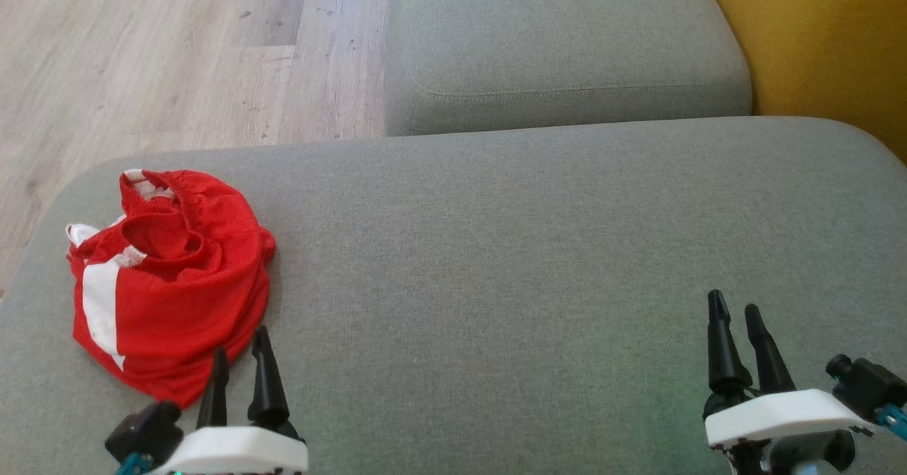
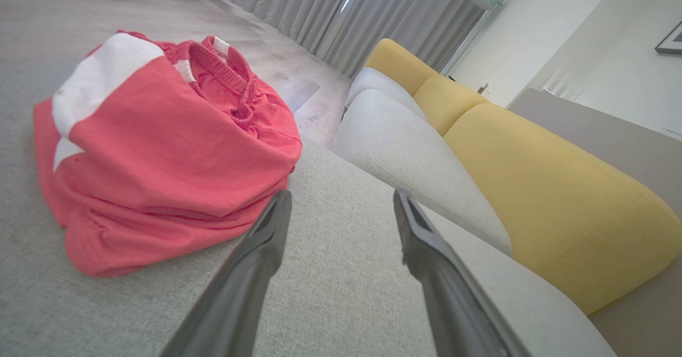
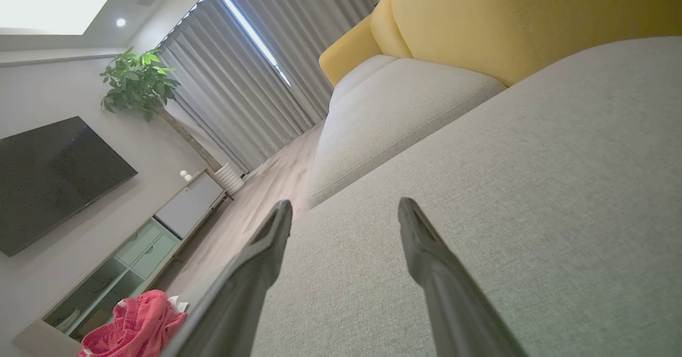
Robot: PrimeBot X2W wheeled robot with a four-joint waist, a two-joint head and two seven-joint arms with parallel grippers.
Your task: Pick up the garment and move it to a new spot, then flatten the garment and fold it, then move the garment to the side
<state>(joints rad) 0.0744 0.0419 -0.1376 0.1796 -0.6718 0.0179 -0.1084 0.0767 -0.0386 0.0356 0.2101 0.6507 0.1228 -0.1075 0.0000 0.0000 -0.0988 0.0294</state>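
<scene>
Shorts (image 1: 170, 283), red with a white stripe, lie crumpled on sofa cushion (image 1: 496, 248), just ahead and to the left of left jaws; heap's longer side runs away from them. Both pairs wide open, empty. Right jaws sit well apart, so left jaws are nearer for pickup.

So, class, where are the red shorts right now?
In the head view the red shorts lie crumpled at the left end of the grey sofa cushion, just ahead of the open left gripper.
</scene>
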